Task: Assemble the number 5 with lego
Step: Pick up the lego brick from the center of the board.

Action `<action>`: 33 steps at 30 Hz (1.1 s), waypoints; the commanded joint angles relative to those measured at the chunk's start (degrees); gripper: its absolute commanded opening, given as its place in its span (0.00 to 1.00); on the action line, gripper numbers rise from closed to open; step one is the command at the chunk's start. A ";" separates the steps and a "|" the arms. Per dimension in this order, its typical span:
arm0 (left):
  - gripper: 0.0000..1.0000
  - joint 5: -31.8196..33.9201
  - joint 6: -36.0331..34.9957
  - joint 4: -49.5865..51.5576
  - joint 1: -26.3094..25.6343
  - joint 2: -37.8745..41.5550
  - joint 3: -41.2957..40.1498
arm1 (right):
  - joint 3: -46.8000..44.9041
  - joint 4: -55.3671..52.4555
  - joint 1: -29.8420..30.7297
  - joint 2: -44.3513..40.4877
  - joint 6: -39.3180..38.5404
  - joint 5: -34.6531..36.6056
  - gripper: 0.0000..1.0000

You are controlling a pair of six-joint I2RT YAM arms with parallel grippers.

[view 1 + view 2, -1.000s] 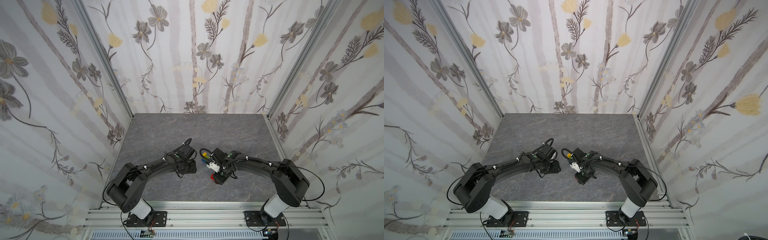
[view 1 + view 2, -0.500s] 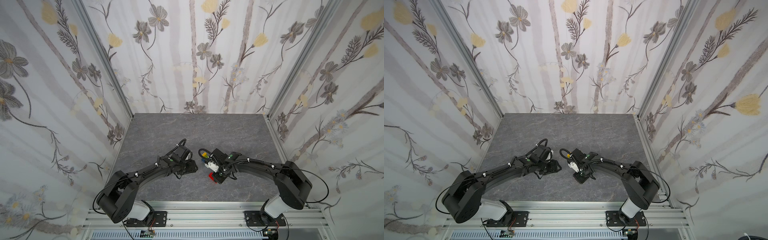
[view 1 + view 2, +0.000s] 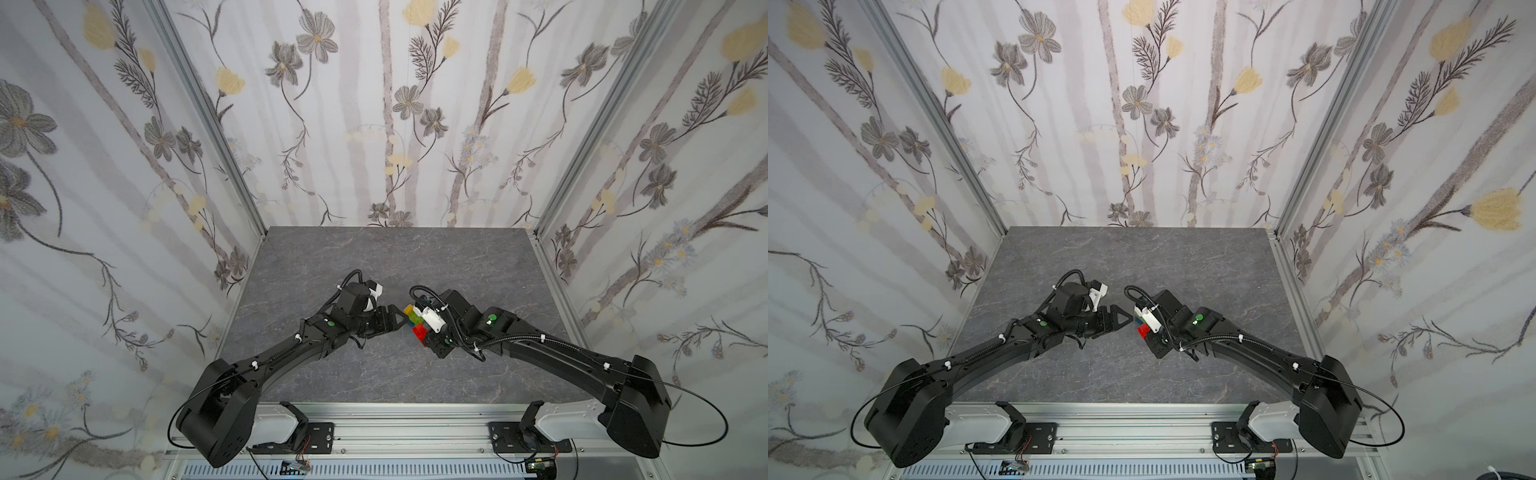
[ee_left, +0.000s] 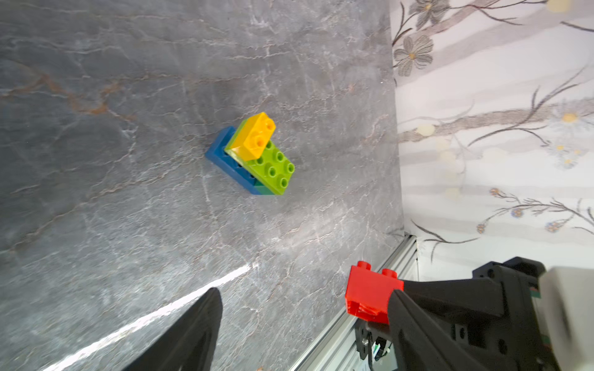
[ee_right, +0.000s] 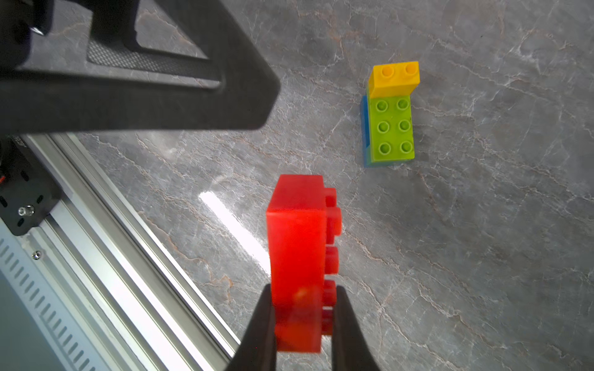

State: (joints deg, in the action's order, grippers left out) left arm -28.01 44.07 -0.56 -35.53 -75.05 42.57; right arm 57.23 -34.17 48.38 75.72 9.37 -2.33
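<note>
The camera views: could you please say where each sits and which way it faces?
Top views: above the front rail, looking down at the table; left arm with left tool, right arm with right tool show.
Left wrist: on the left arm, facing the brick stack; both fingers show.
Right wrist: on the right arm, facing along its tool, shut on the red brick.
Shared: both wrist views show stack, red brick.

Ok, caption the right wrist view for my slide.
Right tool grips the red brick, apart from the partly built stack.
</note>
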 commanded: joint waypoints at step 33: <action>0.12 -12.79 -0.10 -12.21 -1.91 -5.31 5.48 | 0.01 7.75 -1.07 -4.12 9.40 0.46 0.43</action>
State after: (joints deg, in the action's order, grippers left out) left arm -38.48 43.90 -9.87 -37.91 -80.31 47.90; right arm 57.23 -28.62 48.16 72.10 17.50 -0.16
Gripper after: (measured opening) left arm 0.210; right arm 0.400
